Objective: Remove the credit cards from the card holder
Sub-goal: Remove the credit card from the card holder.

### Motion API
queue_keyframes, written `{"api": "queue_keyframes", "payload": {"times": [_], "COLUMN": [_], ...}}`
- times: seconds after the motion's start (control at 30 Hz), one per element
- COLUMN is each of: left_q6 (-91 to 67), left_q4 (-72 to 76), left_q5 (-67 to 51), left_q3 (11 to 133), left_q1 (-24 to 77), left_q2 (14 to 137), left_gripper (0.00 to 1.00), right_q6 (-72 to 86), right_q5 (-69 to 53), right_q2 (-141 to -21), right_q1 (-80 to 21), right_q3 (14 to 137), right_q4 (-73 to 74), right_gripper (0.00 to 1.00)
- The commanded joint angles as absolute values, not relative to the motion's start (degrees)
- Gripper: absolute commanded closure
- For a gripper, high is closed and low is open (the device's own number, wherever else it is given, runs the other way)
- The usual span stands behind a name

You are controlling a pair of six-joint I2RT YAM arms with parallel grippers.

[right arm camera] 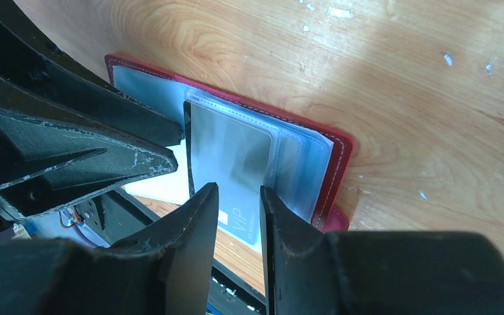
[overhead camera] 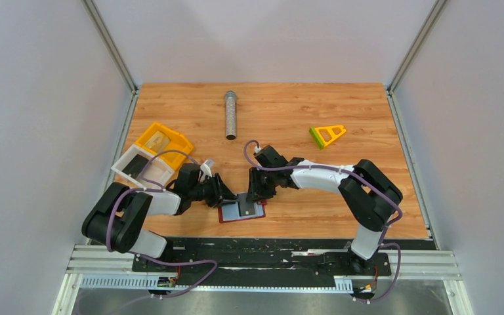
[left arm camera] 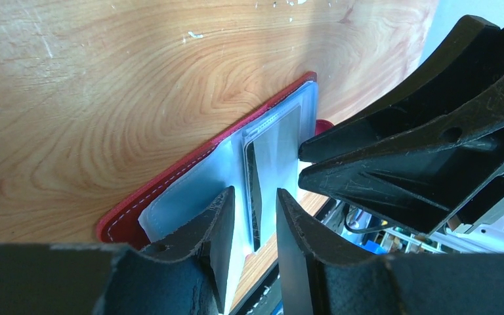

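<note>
Two grippers crowd the card holder [overhead camera: 241,211], which lies open at the table's [overhead camera: 367,111] near edge. A dark card [right arm camera: 230,157] pokes from its clear pocket. The left gripper [left arm camera: 252,216] and right gripper [right arm camera: 233,210] each have their jaws slightly apart, straddling that card without clamping it. A pinch could catch the pocket plastic too and drag the holder off the edge, or the close-set fingers could collide.

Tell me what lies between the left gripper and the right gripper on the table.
The open card holder, with a dark grey card tucked inside; the right wrist view shows it best.
</note>
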State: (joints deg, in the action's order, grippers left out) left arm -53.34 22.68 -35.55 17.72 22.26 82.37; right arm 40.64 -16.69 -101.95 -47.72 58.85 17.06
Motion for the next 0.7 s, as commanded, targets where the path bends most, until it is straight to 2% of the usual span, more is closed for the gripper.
{"api": "queue_keyframes", "payload": {"times": [0.0, 0.67], "left_q6": [-53.25, -54.55], "left_q4": [25.08, 29.99], "left_q5": [-35.16, -36.23], "left_q3": [16.67, 14.89], "left_q1": [22.76, 22.85], "left_q2": [83.27, 84.91], "left_gripper": [0.62, 0.66], "right_q6": [41.68, 43.01], "right_q5": [-16.99, -18.46], "right_q2": [-102.94, -102.96], "right_q1": [-47.55, -47.56], "right_q3": [57.72, 56.63], "right_q4": [15.04, 13.63], "right_gripper": [0.7, 0.75]}}
